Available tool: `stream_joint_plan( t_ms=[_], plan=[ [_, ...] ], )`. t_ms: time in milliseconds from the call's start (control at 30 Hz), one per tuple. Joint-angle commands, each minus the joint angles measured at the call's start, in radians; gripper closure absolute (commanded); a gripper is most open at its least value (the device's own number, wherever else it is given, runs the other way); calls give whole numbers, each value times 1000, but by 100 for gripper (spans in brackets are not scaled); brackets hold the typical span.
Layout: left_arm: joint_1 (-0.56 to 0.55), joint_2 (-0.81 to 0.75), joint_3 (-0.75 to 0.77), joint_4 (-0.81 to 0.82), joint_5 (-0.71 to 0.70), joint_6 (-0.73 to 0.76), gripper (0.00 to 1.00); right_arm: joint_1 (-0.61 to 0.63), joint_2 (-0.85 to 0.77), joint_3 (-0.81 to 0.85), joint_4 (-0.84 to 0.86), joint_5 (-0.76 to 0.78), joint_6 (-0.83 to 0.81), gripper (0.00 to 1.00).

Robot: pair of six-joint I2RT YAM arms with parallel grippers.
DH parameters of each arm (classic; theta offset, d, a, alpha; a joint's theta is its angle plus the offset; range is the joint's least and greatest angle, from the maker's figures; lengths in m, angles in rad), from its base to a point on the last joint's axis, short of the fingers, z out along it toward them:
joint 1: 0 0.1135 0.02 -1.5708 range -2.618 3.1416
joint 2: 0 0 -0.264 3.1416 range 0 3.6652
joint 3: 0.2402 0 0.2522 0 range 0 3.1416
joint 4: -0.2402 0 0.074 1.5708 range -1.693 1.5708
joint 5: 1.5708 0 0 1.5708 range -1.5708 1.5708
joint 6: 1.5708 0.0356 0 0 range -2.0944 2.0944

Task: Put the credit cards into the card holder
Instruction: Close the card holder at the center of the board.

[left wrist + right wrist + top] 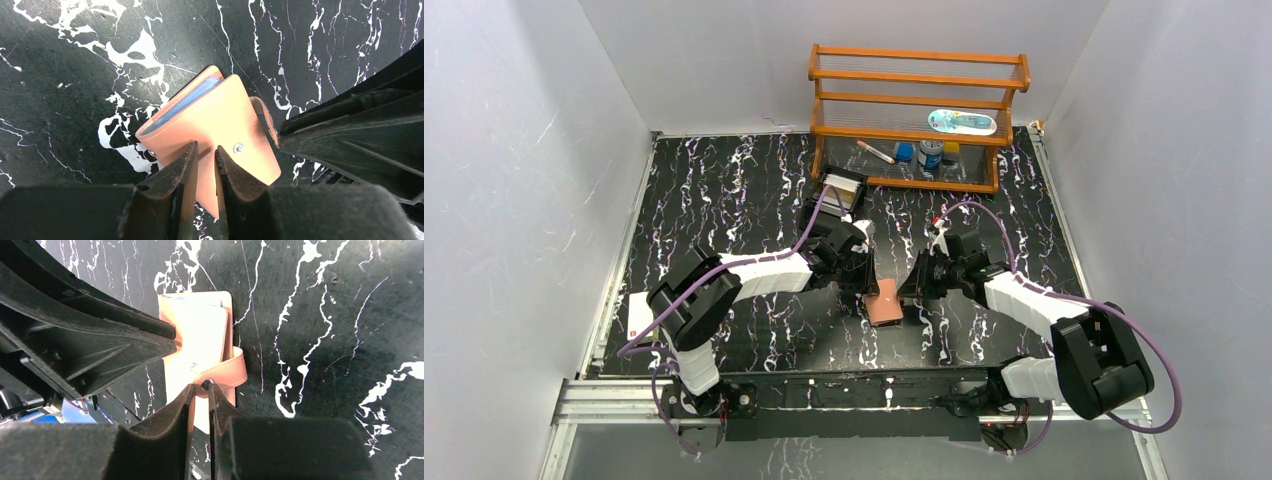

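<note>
black white-veined tabletop (724, 190) lies under both arms. left gripper (206, 149) has its fingers pinched on the front cover of the tan card holder (220, 120), which lies mid-table between the two arms. right gripper (201, 388) is nipped on the holder's snap-button tab (227, 371). pale blue credit cards (187, 101) sit edge-on inside the holder. behind it a black tray (842, 190) holds more pale cards, and a wooden rack (919, 100) carries small items.

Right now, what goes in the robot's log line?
card holder: folded | cards: blue edges inside | left gripper: nearly shut, on cover | right gripper: pinching snap tab
</note>
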Motion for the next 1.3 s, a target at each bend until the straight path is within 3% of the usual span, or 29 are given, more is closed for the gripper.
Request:
stream_joint_plan(
  t_ms=[0, 700, 967, 1267],
  plan=[
    [-7, 12, 9, -59, 10, 13, 81, -5, 18, -22, 72, -62, 20, 77],
    [-7, -73, 27, -87, 46, -39, 75, -6, 35, -15, 105, -65, 33, 76],
    [-6, -9, 3, -56, 62, -31, 82, -12, 14, -1, 76, -66, 23, 76],
    [-6, 42, 30, -118, 19, -11, 83, -25, 9, 7, 51, -51, -7, 71]
  ],
)
